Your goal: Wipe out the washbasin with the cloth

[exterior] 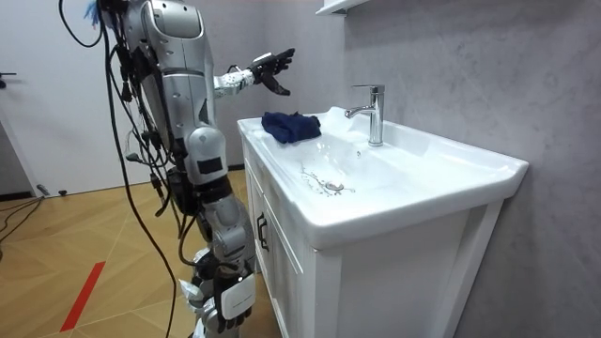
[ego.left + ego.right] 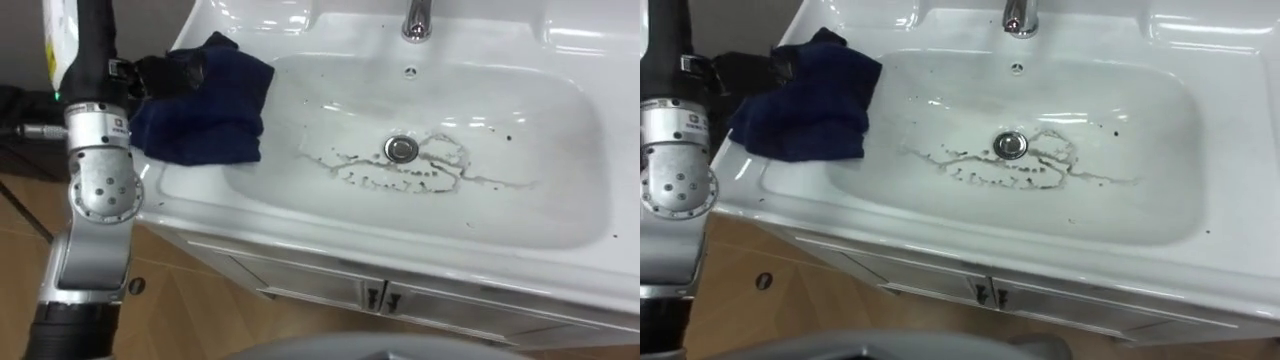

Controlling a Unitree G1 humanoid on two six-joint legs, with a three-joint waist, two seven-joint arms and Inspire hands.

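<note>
The robot's left arm rises up the eye view's left edge. Its left hand (image 2: 165, 75) is at the top, at about nine o'clock from the navy cloth (image 2: 205, 105). In the room view the fingers (image 1: 278, 62) are spread and relaxed. They hold nothing, and the hand hovers above the rim, apart from the cloth. The cloth lies bunched on the left rim of the white basin (image 2: 540, 190), at ten o'clock from the drain (image 2: 401, 149), and its right edge hangs over the lip onto the bowl's left slope. Dirty streaks (image 2: 400, 180) ring the drain and trail from eight o'clock round to three o'clock, with a few dark specks near the right wall. From the cloth's edge to that wall the bowl lies open. The faucet (image 2: 417, 18) stands on the back rim at twelve o'clock. The front rim runs along six o'clock above the cabinet (image 2: 300, 280), whose two door handles (image 2: 378, 297) sit side by side. The robot stands at the cabinet's front. Its right hand (image 1: 230, 299) hangs low beside the cabinet, and I cannot tell how its fingers are set.
</note>
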